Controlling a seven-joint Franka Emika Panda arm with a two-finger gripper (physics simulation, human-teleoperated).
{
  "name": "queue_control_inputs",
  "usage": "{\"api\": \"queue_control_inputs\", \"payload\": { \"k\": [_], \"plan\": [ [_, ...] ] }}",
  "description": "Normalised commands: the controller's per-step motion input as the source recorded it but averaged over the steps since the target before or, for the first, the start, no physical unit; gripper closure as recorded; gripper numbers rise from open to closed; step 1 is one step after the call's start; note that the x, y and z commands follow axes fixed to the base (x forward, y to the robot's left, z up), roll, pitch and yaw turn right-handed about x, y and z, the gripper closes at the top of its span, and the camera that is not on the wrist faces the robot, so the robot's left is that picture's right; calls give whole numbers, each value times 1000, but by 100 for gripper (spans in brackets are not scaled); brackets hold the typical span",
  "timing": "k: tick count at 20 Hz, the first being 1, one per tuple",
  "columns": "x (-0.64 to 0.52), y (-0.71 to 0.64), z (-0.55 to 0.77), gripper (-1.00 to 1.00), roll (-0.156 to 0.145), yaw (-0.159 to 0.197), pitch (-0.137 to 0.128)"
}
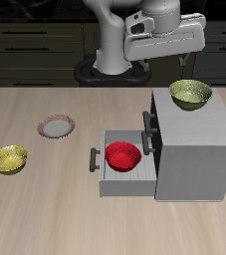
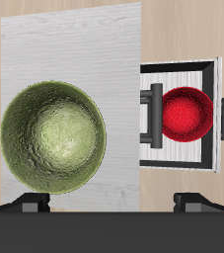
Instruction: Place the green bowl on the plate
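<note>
Wooden desk [image 1: 45, 214] before dark cupboards | green bowl [image 1: 190, 94] seen on top of grey cabinet [image 1: 199, 149] | plate [image 1: 56, 127] well apart on desk | pincer [image 1: 162, 62] raised above, fingers spread, nothing held

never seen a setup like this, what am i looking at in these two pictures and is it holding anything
These are simulator renders of a robot arm at a table. One picture looks at it from the front and above; the other is the camera on its end effector, looking straight down. A grey cabinet carries the green bowl on top, and its open drawer holds a red bowl. On the table lie the plate and a yellow bowl. The end effector hangs open above the green bowl, holding nothing.
</note>
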Motion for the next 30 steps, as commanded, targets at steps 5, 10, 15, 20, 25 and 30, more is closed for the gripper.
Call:
{"api": "queue_control_inputs", "payload": {
  "k": [5,10,15,20,25,30],
  "plan": [
    [99,116,27,-100,7,-6,7],
    [141,115,1,-100,-11,-5,12],
    [96,9,-45,-100,-14,-10,13],
    [47,-54,-306,-100,-24,6,37],
    [-8,11,-379,-100,-15,20,51],
    [-12,28,-353,-100,6,-8,52]
  ]
}}
